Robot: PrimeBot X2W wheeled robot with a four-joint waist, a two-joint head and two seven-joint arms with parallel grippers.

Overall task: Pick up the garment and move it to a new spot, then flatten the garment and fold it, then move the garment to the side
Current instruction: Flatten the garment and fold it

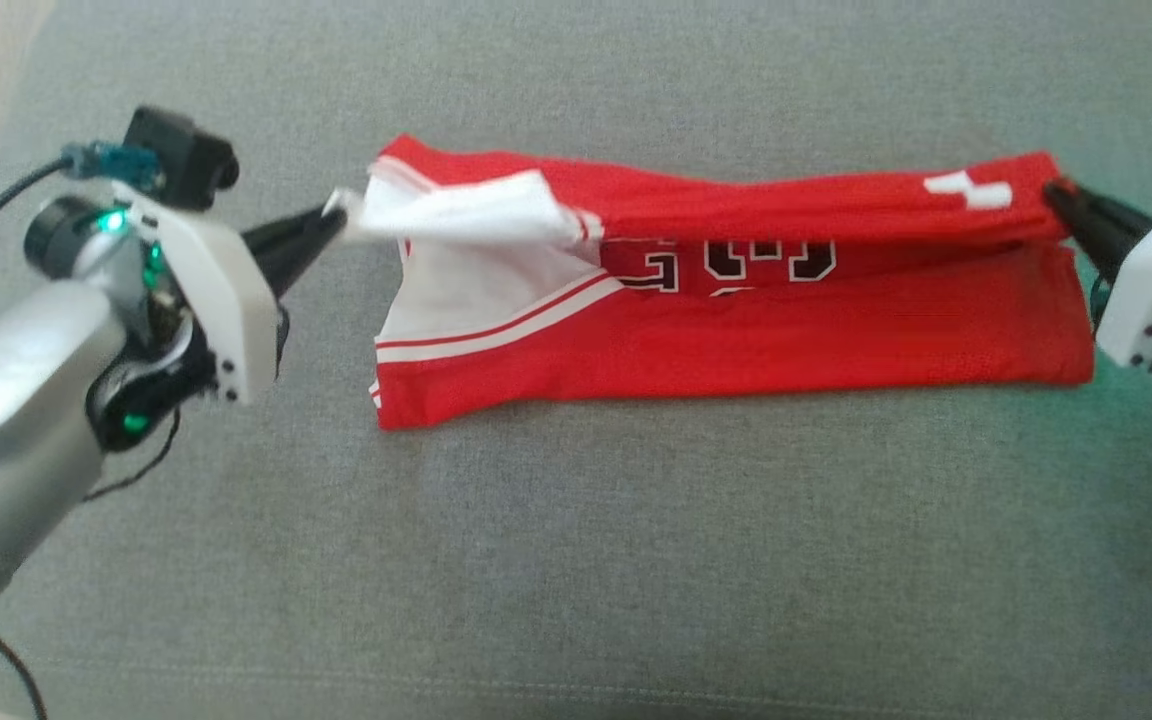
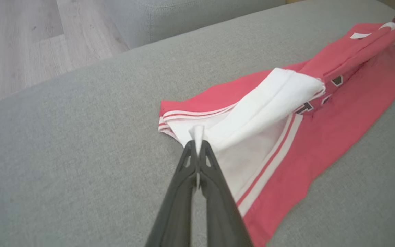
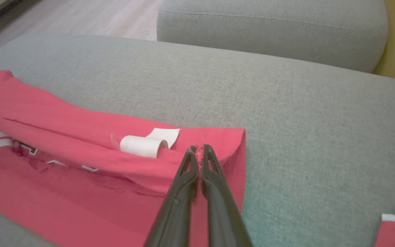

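Left pincer [image 1: 334,220] clenched on white trim [image 1: 456,215] of garment [image 1: 736,345], at its 9 o'clock end; my right pincer [image 1: 1056,195] clenched on red hem [image 1: 1026,185] at 3 o'clock end. Garment lies mid grey cushion [image 1: 576,560], 12 o'clock edge lifted, taut between grips. I judge flattening done, lengthwise fold under way. Left to do: lay edge toward 6 o'clock, fold again, shift aside.

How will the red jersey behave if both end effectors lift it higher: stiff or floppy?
Probably floppy: the jersey droops and creases between the left end effector and the right end effector, both shut on its edge. Likely light, since small pinches hold the layer up. It may drag on the grey cushion, whose weave looks rough.
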